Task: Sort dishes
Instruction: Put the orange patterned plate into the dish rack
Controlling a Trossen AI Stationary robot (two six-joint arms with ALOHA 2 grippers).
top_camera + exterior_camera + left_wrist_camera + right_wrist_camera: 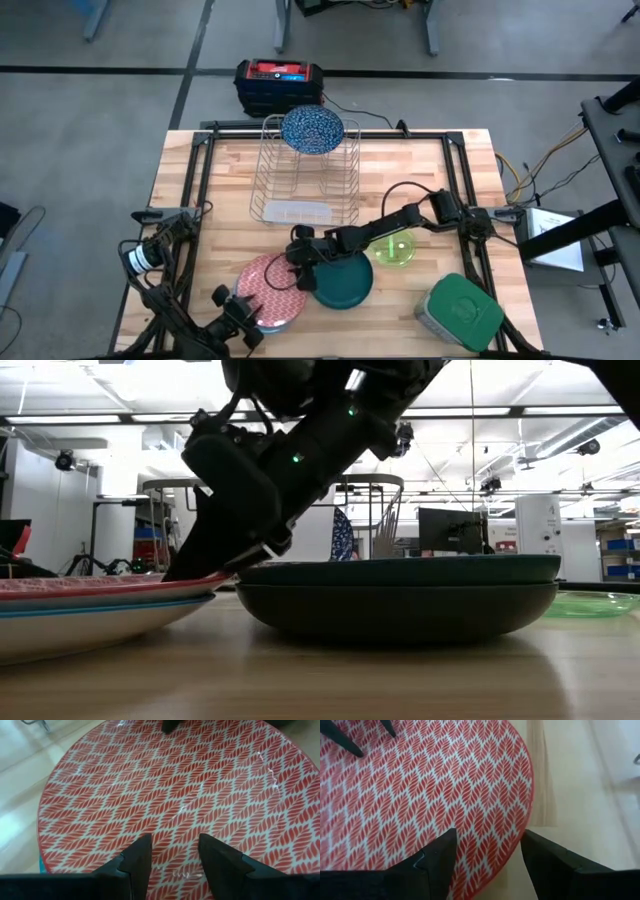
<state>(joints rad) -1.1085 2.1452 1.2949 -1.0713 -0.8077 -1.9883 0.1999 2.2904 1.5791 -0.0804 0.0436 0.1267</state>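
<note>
R gripper jaws apart astride red plate rim, 1 o'clock edge; L gripper jaws apart at 7. Risk: opposing pulls, plate slips.

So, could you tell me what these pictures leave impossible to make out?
- High view: the plates under the red-patterned plate are covered by it and by the left gripper.
- Low view: whether the right gripper touches that plate's rim is unclear, as its dark body hides the contact.
- Low view: the neon-green plate is cut off by the dark green plate.
</note>
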